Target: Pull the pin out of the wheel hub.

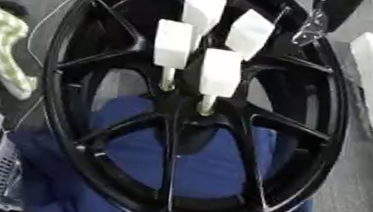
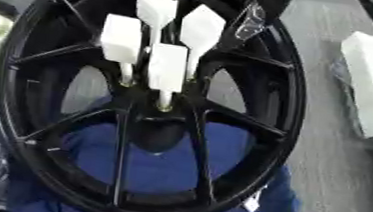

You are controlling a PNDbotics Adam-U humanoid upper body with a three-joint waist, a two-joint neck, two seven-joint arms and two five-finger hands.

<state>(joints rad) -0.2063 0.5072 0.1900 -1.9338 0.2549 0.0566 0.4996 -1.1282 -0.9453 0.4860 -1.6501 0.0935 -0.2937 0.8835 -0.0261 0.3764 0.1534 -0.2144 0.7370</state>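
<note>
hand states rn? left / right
Left robot hand: not in view in either eye.
Right robot hand: partly in view.
All four white pins still sit in the black wheel hub; nothing is touching them.

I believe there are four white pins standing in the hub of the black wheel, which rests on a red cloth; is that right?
Not quite: the cloth under the black wheel is blue, not red, as the left eye view shows. Four white pins do stand in the hub.
</note>
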